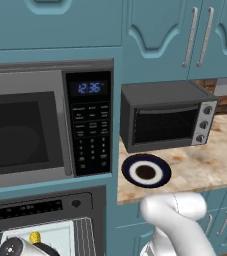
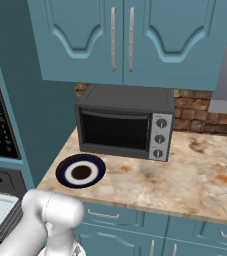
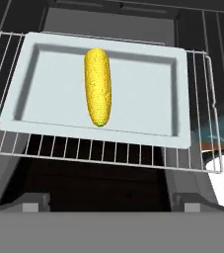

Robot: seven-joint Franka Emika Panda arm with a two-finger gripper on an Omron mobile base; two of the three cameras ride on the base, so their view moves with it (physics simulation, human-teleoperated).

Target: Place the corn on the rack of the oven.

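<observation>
Corn (image 3: 97,86) lies on the rack (image 3: 114,148) tray; microwave (image 1: 45,122) clock reads 12:36; hand (image 3: 111,201) spread, holding nothing.

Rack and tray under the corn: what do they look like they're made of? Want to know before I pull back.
The rack looks like thin bare metal wire, pale grey with open gaps between parallel bars. The tray on it seems to be matte pale grey sheet metal or enamel, with a raised rim and no shine; the render leaves that open. The corn lies loose on it.
</observation>
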